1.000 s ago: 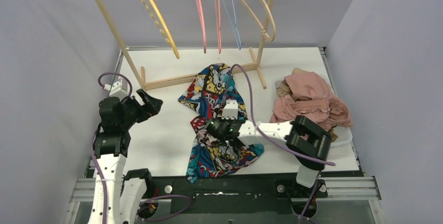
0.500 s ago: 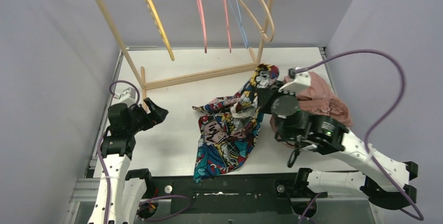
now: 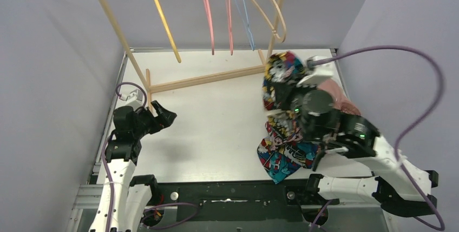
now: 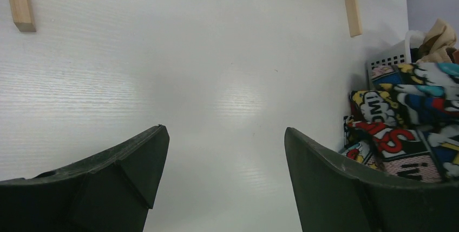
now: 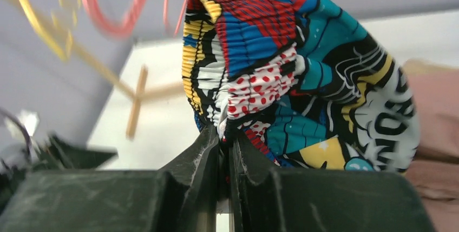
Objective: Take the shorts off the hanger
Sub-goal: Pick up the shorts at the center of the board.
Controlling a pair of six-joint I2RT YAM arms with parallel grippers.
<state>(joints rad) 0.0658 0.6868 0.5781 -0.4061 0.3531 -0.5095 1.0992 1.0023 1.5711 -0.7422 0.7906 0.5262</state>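
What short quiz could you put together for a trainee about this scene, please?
1. True or false: the left gripper is shut on cloth.
2. Which does the right gripper pinch? A) a black pair; B) the comic-print shorts; C) a denim pair.
3. Fill in: the hangers in view on the wooden rack carry ___ shorts.

Key: 1 false, its jaws stand wide open over the bare table. 2 B. 3 no.
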